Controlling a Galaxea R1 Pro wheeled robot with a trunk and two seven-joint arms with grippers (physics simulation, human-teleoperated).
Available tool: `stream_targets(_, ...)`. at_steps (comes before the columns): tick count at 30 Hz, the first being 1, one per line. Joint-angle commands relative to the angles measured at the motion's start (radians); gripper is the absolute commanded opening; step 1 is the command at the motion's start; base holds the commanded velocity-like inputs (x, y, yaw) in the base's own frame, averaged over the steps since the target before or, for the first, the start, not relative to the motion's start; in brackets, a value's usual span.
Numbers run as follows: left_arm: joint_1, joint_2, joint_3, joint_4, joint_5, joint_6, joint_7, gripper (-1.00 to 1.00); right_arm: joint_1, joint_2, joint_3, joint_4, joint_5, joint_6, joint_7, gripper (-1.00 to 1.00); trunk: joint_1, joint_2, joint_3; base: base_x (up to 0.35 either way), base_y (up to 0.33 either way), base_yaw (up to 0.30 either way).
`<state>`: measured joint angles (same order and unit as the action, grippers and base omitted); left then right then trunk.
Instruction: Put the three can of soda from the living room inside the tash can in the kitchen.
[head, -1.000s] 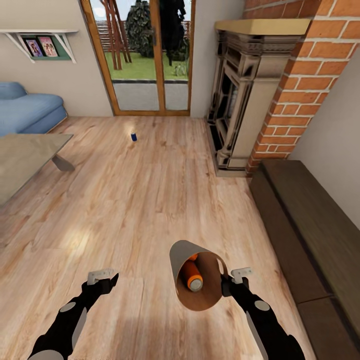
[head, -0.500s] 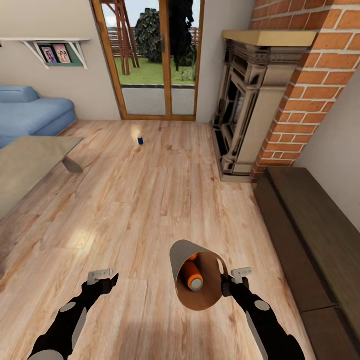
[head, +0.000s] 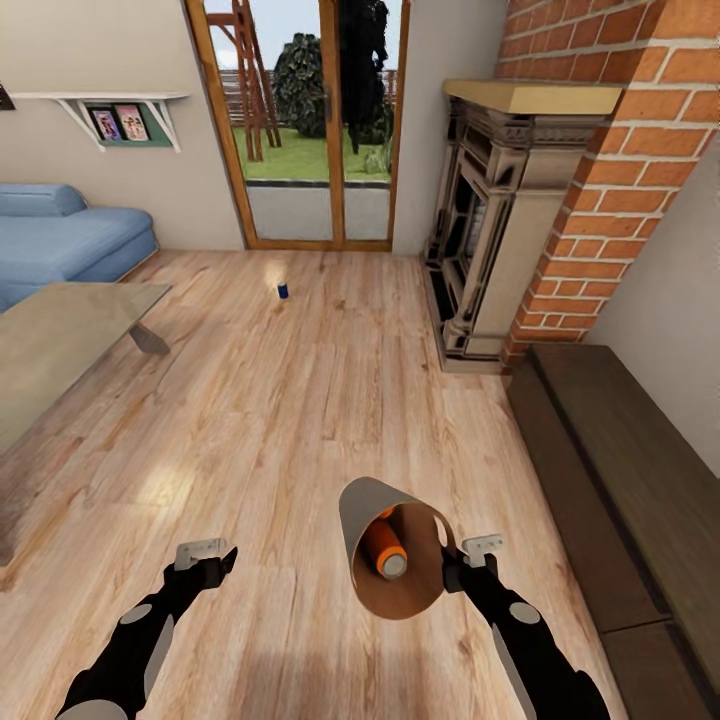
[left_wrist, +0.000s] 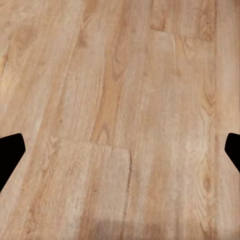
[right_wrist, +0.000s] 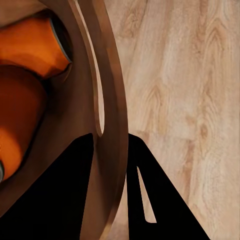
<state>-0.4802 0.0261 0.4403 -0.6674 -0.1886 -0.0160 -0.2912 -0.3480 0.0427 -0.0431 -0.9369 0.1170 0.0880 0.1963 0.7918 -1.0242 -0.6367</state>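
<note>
My right gripper (head: 450, 572) is shut on the rim of the tash can (head: 362, 505), which is tilted with its mouth toward me. Two orange soda cans (head: 384, 551) lie inside it; in the right wrist view the two orange cans (right_wrist: 35, 50) rest against the coppery inner wall, and the rim (right_wrist: 112, 150) sits between the fingers. A dark blue soda can (head: 283, 290) stands on the wood floor far ahead, in front of the glass doors. My left gripper (head: 222, 558) hangs open and empty over the floor, its fingertips (left_wrist: 10, 150) wide apart.
A coffee table (head: 60, 335) and a blue sofa (head: 60, 240) are at the left. The brick fireplace (head: 520, 220) stands ahead on the right, with a dark low bench (head: 620, 470) along the right wall. Open wood floor (head: 300, 400) leads to the blue can.
The whole view has shifted as the camera turned; the doors and blue can sit slightly further right and lower in the picture. Both arms and the tash can keep their pose.
</note>
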Motion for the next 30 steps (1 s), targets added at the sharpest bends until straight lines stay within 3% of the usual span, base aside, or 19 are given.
stream_targets(1,0.000,0.000,0.000,0.000,0.000,0.000,0.000,1.00,0.000,0.000,0.000,-0.001,-0.007,0.000,0.006,-1.00,-0.004,0.007,0.005,0.000,0.000,0.000)
stream_targets(30,0.000,0.000,0.000,0.000,-0.002,0.002,-0.007,1.00,-0.001,0.000,0.000,0.025,-0.004,-0.005,0.008,-1.00,-0.115,0.210,0.141,0.000,0.000,0.000)
